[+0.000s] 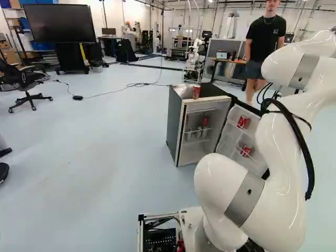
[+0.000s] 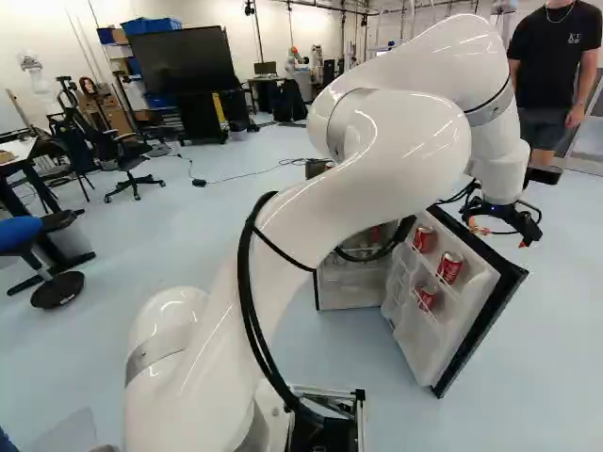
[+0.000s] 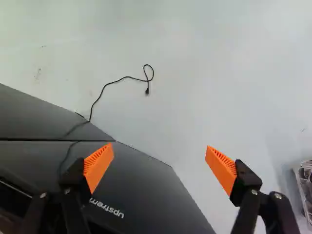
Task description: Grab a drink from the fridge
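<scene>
The claw (image 2: 499,231) is hanging wide near the open fridge door (image 2: 469,330) — that is holding red cans (image 2: 450,267) — while another can (image 1: 196,92) is standing atop the fridge (image 1: 174,123).

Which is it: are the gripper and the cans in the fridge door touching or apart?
Apart: in the right base view, the door's edge shows between the gripper and the cans.

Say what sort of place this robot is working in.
Probably a robotics lab or workshop: another white robot arm on a stand stands at the back, a large black flat screen on a stand nearby, and a black wheeled office chair on the pale floor.
</scene>
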